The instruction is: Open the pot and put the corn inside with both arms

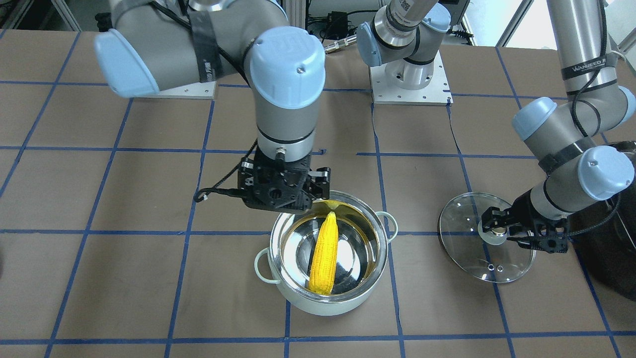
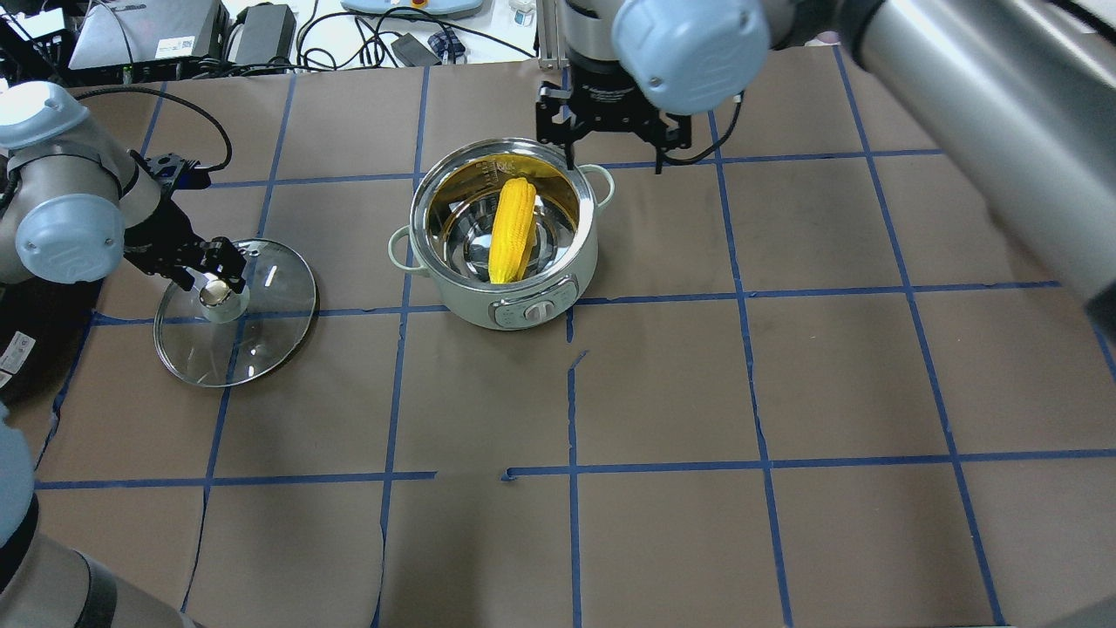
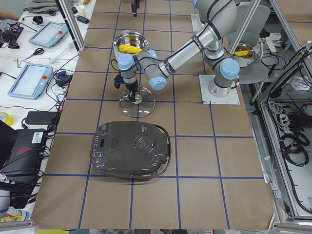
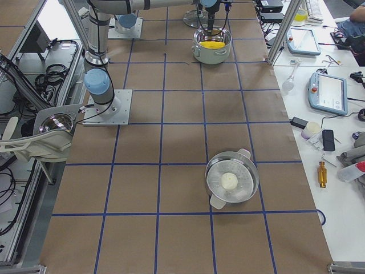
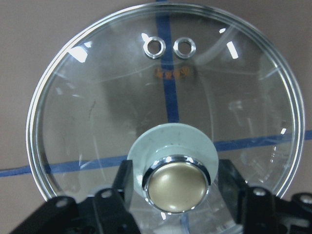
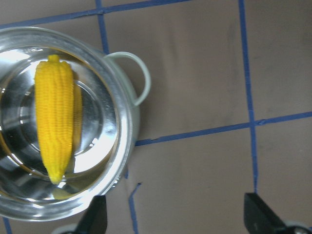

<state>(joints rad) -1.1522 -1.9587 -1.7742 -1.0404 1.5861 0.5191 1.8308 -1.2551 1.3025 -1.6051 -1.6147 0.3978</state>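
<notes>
The mint-green pot (image 1: 328,301) stands open near the table's middle, also in the overhead view (image 2: 523,305). The yellow corn (image 1: 324,253) lies inside it, leaning on the steel wall, and shows in the right wrist view (image 6: 54,117). My right gripper (image 2: 613,161) is open and empty, hovering over the pot's far rim and side handle (image 6: 139,78). The glass lid (image 2: 270,331) lies flat on the table to the pot's left. My left gripper (image 2: 214,281) is opening around its brass knob (image 5: 176,187), one finger on each side.
A black appliance (image 3: 131,148) sits on the left end of the table, close behind my left arm (image 1: 586,174). A second steel pot (image 4: 231,181) with a white object inside stands far out on the right end. Arm base plates (image 1: 410,92) are at the robot's edge.
</notes>
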